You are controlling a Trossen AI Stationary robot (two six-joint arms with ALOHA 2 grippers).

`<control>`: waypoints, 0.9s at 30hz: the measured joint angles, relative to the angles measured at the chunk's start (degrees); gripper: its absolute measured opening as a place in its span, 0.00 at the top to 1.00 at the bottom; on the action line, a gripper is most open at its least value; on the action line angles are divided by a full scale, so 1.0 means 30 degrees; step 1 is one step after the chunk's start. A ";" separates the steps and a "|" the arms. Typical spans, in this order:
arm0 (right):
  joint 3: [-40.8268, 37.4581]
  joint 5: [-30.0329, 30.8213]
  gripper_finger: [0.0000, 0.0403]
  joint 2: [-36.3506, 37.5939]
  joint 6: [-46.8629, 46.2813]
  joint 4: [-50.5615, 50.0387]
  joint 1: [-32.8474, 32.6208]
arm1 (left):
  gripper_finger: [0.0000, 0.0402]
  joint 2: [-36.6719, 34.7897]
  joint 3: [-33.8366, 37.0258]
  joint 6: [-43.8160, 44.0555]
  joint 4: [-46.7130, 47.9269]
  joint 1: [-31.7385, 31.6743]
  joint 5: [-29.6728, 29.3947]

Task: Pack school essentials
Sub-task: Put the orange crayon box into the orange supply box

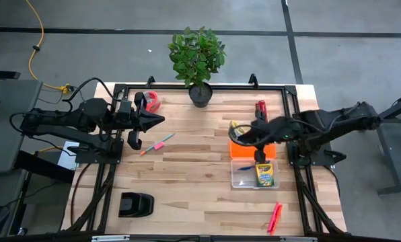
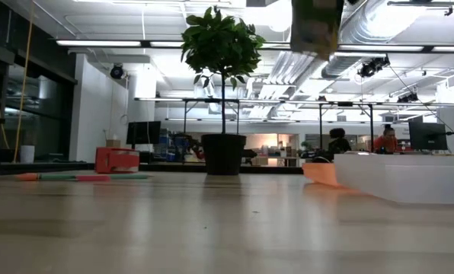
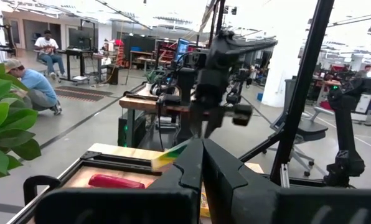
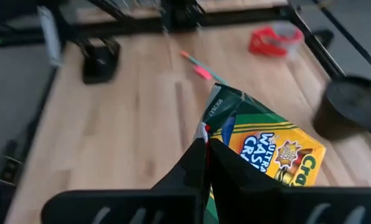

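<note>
- Left tool [image 1: 157, 119]: the fingers are pressed together on nothing, hanging over the worktop [image 1: 187, 181] near its far-left corner, pointing toward the right side. This arm waits.
- Red tape roll [image 1: 151, 102]: lies just beyond the left tool by the far-left corner; not part of the packing.
- Thin blue pen with an orange end: lies flat on the left half of the worktop, just nearer the front than the left tool, its long axis slanting from front-left to far-right. The left arm is plainly the nearer one for it.
- Black box-shaped object [image 1: 135, 204]: sits by the front-left corner, well apart from both tools.
- Right tool [image 4: 205, 144]: pinched shut on the edge of a yellow-and-green cardboard crayon box [image 4: 269, 151], held up off the worktop; from above, that tool is over the right half, toward the far edge.
- Clear plastic bin [image 1: 244, 176]: sits on the right half, toward the front from the right tool and just beside it, with an orange piece against its far side. A second yellow-and-green crayon box [image 1: 264, 174] already lies in the bin, long axis running far to front.
- The coming move, I judge, turns on this: the bin lies frontward of and below the held box, so that box must travel toward the front edge and down.
- Pink-red markers [image 1: 275, 217]: lie near the front-right corner, closer to the right arm.
</note>
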State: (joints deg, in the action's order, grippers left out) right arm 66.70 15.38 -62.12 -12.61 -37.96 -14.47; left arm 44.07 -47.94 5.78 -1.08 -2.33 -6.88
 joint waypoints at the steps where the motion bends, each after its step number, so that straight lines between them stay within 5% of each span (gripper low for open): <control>1: 0.0000 0.0228 1.00 0.0032 -0.0081 0.0390 -0.0347 | 1.00 0.0000 0.0000 0.0000 0.0000 0.0003 0.0003; 14: 0.0000 0.1261 1.00 -0.0056 0.0758 0.1877 -0.1449 | 1.00 0.0007 0.0000 0.0007 -0.0007 0.0029 0.0098; 27: -0.0007 -0.4323 1.00 -0.4153 0.0380 -0.1769 -0.3405 | 1.00 0.0007 0.0000 0.0007 -0.0007 0.0022 0.0113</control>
State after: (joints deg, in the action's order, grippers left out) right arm 66.67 2.41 -74.58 -11.47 -43.27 -24.68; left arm 44.10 -47.94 5.80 -1.10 -2.26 -6.55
